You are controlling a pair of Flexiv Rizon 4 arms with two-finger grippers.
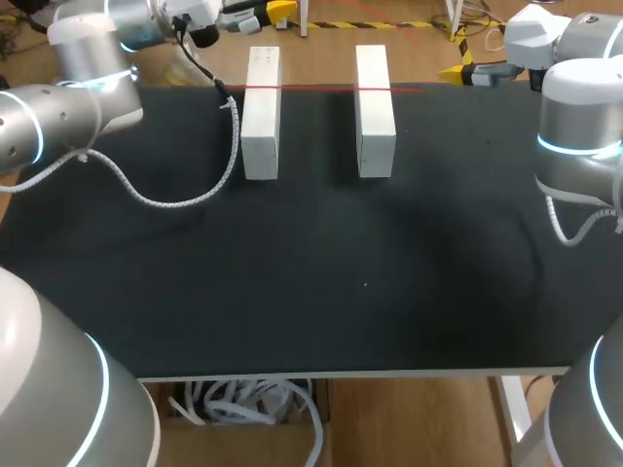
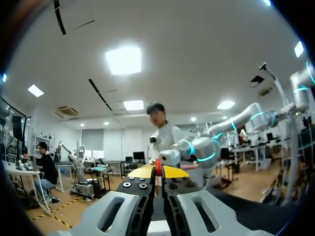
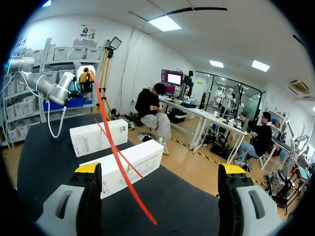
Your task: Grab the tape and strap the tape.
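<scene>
Tape (image 1: 331,89), a thin red strip, spans the far ends of two white blocks, the left block (image 1: 261,117) and the right block (image 1: 375,112). These lie side by side near the far edge of the tabletop (image 1: 311,292).

Our left gripper (image 2: 157,171) sits beyond the far edge, behind the left block, with its yellow tips pressed together on one end of a second red strip (the red edge shows between them in the left wrist view). Our right gripper (image 3: 160,169) waits off the far right corner, fingers spread wide and holding nothing. This second strip runs from the left gripper through the air and passes through the gap between these open fingers, touching neither as far as we can tell.

Risks, as we judge them:
- **Missed grasp.** The strip is narrow and hangs free, so it may sway or twist. The right fingers could then close on air or catch only its edge.
- **Lost end.** A pull from the right before a firm hold is made could draw the end out of the left gripper, or let the free end drop to the tabletop.
- **Shifted blocks.** The blocks look light and unfixed. Tension applied at an angle could drag or tip them toward each other, leaving the strip slack rather than strapped.
</scene>
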